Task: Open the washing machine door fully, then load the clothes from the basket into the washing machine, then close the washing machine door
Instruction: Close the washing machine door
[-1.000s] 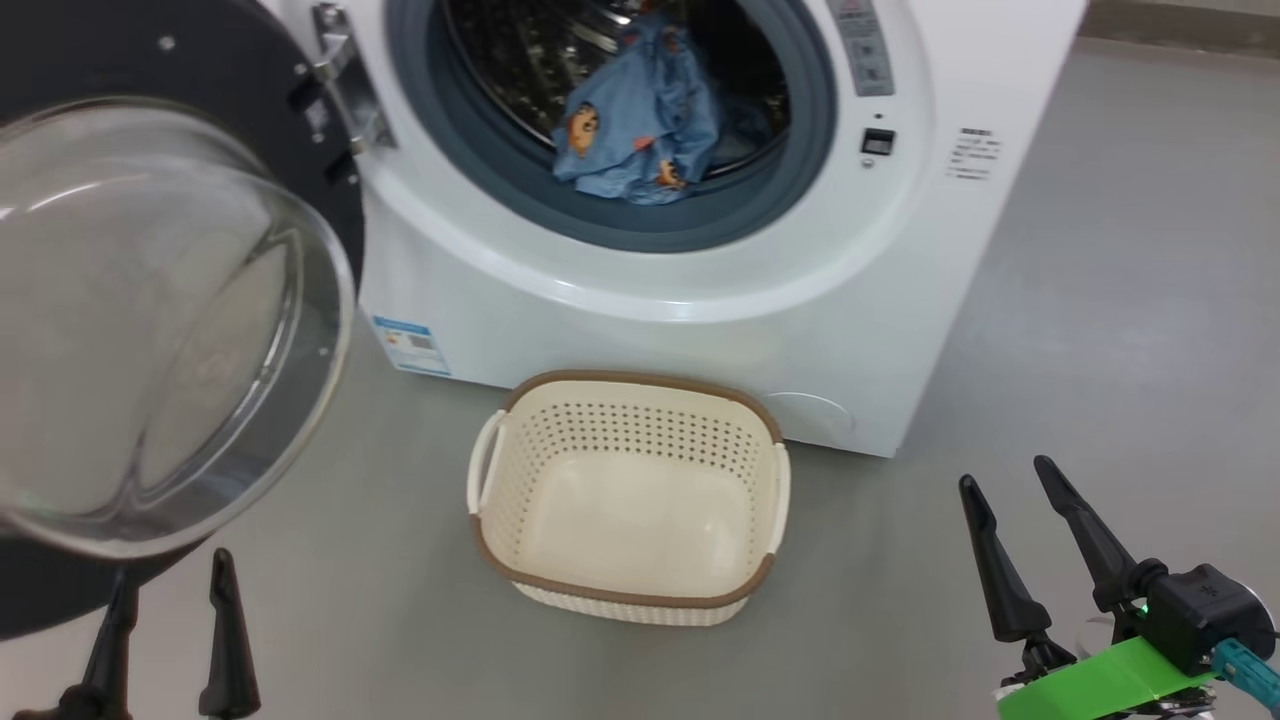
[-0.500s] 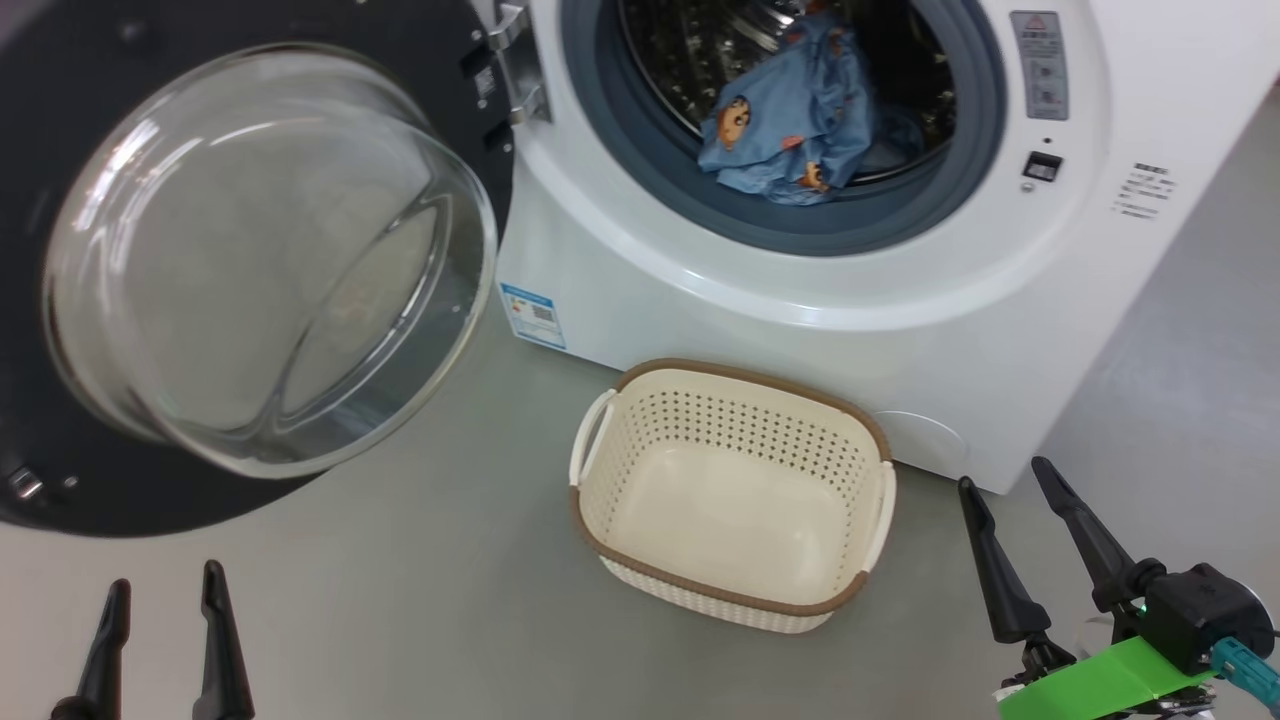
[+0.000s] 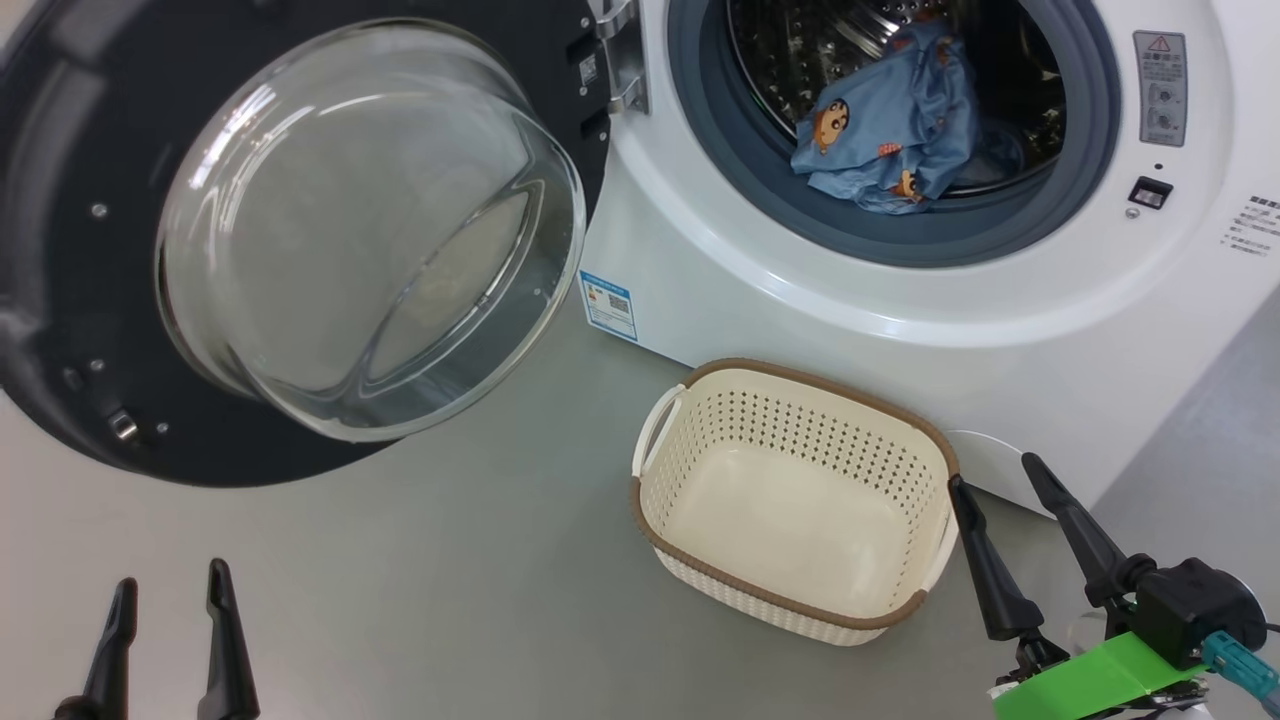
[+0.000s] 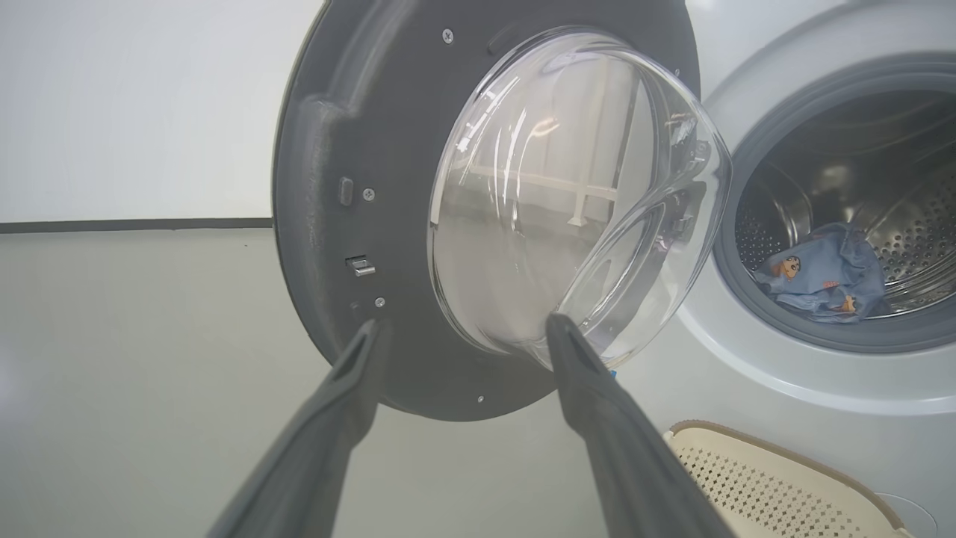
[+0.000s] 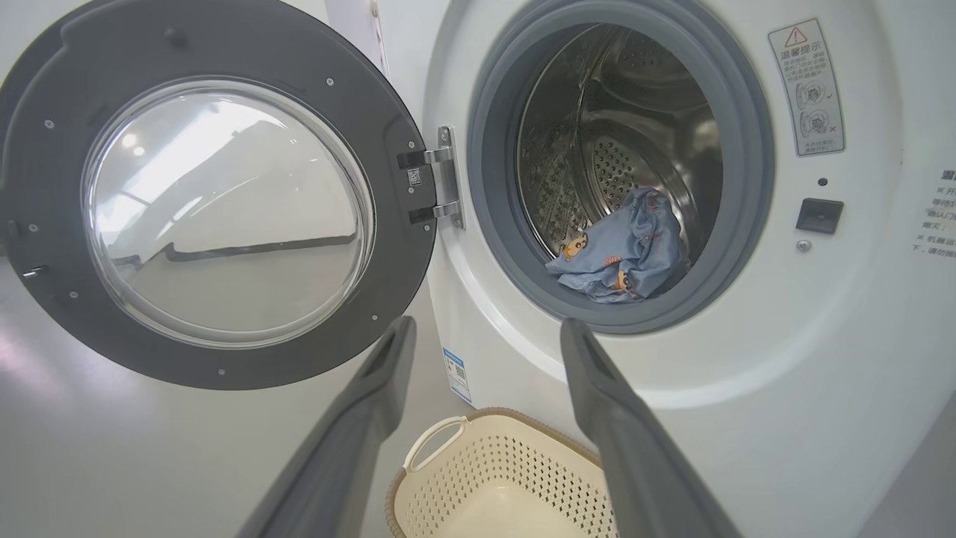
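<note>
With the cream perforated basket [image 3: 800,432] emptied, the black-rimmed glass door [image 3: 60,250] is next to be swung shut, left gripper [image 3: 172,578] and right gripper [image 3: 994,472] being spread wide, empty.

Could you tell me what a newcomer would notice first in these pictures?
The washing machine door, black-rimmed with bulging glass, stands wide open at the head view's left. Right of it, light blue clothes printed with cartoon figures lie in the steel drum, and the cream basket sits empty on the floor in front.
</note>
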Motion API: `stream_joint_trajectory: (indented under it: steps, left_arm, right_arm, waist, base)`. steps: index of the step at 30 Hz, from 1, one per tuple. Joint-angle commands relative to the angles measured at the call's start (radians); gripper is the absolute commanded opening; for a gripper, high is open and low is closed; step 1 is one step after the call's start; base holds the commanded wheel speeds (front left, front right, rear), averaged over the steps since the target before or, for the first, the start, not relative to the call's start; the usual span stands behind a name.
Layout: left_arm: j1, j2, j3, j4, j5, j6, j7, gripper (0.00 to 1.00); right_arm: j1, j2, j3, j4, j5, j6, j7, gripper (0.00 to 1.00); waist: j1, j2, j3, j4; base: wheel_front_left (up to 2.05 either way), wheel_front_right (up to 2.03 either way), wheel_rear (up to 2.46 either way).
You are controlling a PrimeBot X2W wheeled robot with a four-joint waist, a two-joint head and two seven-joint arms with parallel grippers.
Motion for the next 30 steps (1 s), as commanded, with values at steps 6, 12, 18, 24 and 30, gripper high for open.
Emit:
stream_joint_trajectory:
  steps: [6, 12, 18, 24, 30]
  left_arm:
    - [-0.001, 0.011, 0.029, -0.029, -0.015, 0.01, -0.006, 1.0]
    - [0.008, 0.011, 0.033, -0.039, -0.014, 0.017, -0.006, 1.0]
    - [0.015, 0.011, 0.032, -0.05, -0.013, 0.02, -0.006, 1.0]
    - [0.009, 0.011, 0.033, -0.069, -0.028, 0.015, -0.006, 0.0]
    - [-0.026, 0.011, 0.083, -0.144, -0.129, -0.009, -0.006, 0.0]
  right_arm:
    - [-0.026, -0.02, 0.019, -0.019, 0.009, 0.007, -0.008, 1.0]
    - [-0.03, -0.021, 0.034, -0.014, 0.013, 0.007, -0.008, 1.0]
    - [-0.027, -0.021, 0.038, -0.014, 0.016, 0.007, -0.008, 1.0]
    - [-0.022, -0.019, 0.037, -0.017, 0.017, 0.007, -0.008, 1.0]
    - [-0.009, -0.012, 0.029, -0.022, 0.015, 0.007, -0.008, 1.0]
  waist:
    - [0.0, 0.0, -0.004, 0.022]
    - [0.0, 0.0, -0.009, 0.023]
    - [0.0, 0.0, -0.016, 0.021]
    - [0.0, 0.0, -0.019, 0.02]
    - [0.0, 0.0, -0.023, 0.021]
  base:
    - [0.0, 0.0, 0.0]
    - [0.0, 0.0, 0.0]
    - [0.0, 0.0, 0.0]
    - [0.0, 0.0, 0.0]
    - [0.0, 0.0, 0.0]
